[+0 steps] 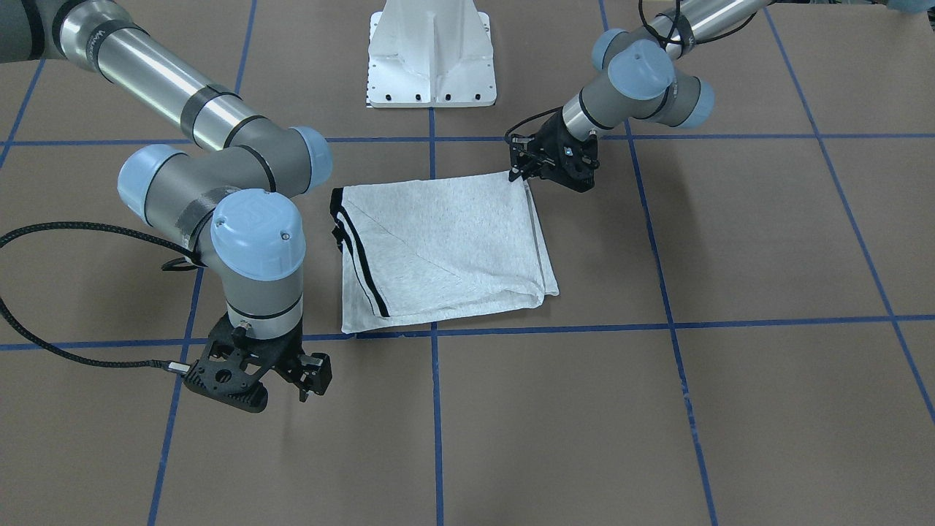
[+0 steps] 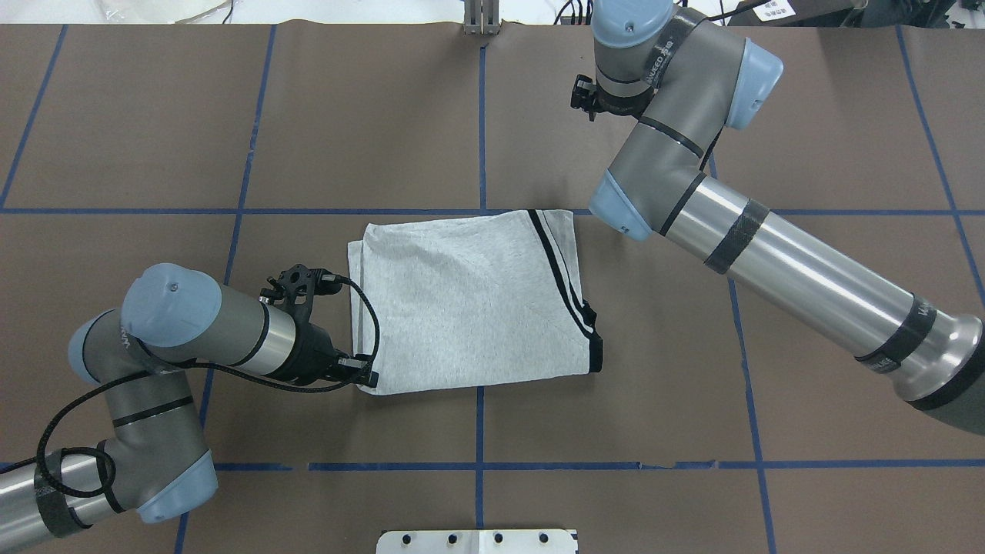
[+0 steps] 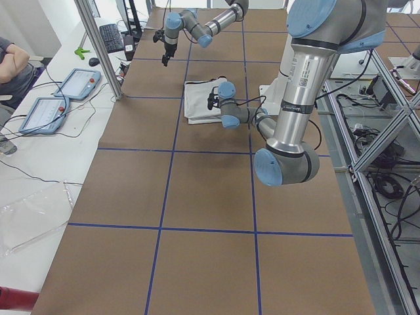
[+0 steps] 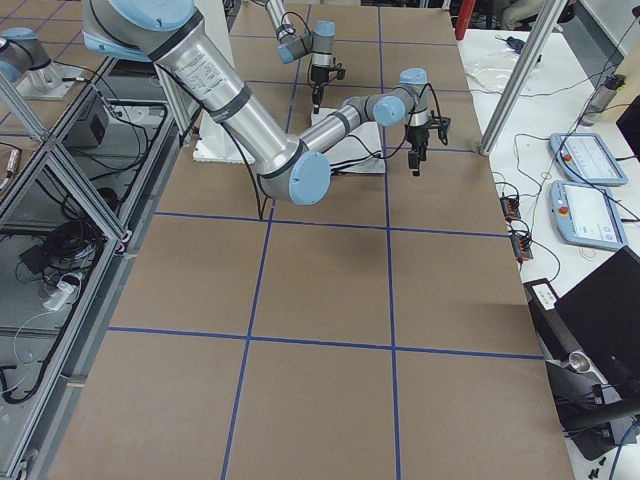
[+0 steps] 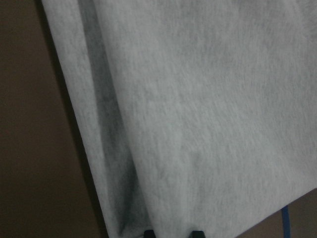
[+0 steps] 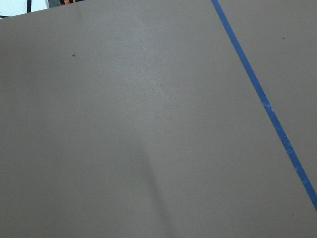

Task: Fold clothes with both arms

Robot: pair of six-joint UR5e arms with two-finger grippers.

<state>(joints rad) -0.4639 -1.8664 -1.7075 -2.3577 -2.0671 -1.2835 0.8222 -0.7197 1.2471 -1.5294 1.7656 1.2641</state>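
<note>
The left gripper (image 2: pixel 365 374) is set low against the near left corner of the T-shirt (image 2: pixel 469 300), where the stacked edges of the fold meet. This placement is judged to allow all the layers to be taken in one pinch for a further fold. In the left wrist view two fingertips (image 5: pixel 148 232) are seen narrowly apart at the cloth's border, but whether any cloth is caught between them cannot be told.

The T-shirt is laid flat near the middle of the table (image 2: pixel 154 115), over one blue tape line (image 2: pixel 481 154), with its far edge along another. It is folded to a rough rectangle of light heather grey, and a faint diagonal crease is seen across the top layer. Double black stripes (image 2: pixel 558 269) run down its right side, and the black collar (image 2: pixel 594 350) is shown at the near right corner. No print is seen, so it is presumed to be folded inside or turned down.

The right gripper (image 1: pixel 310 372) is held above bare table beyond the far right corner, near the cloth but not touching it. It is judged to be kept clear until that corner is wanted. It is open, but how far cannot be told, as no fingers are seen in the right wrist view.
</note>
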